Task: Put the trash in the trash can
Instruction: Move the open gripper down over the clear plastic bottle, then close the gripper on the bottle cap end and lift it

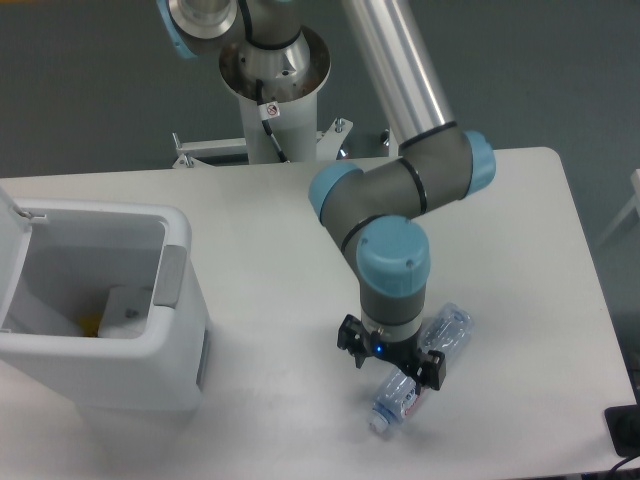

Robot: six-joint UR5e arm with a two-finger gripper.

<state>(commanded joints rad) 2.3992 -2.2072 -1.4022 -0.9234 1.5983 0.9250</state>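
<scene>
Still well above the table (280,220), the hand (391,362) sits over the middle of the bottle (412,385), its two black fingers (350,338) spread above the clear body; the pads do not yet touch the plastic. A small blue light glows on the hand's near face. The bottle lies on its side on the white table near the front edge, slanting from its cap end at lower left to its base at upper right, the blue-purple label showing just below the hand. Above the hand the arm (400,200) rises through a grey wrist with pale blue caps to an elbow, then a silver tube running up toward the top of the view; its base stands behind the table's far edge. Well apart to the left stands the bin (190,290), its white lid (8,215) swung up at the left edge and its grey side panel facing the arm. Inside it a white item (125,310) lies on the bottom, with a bit of yellow beside it.
</scene>
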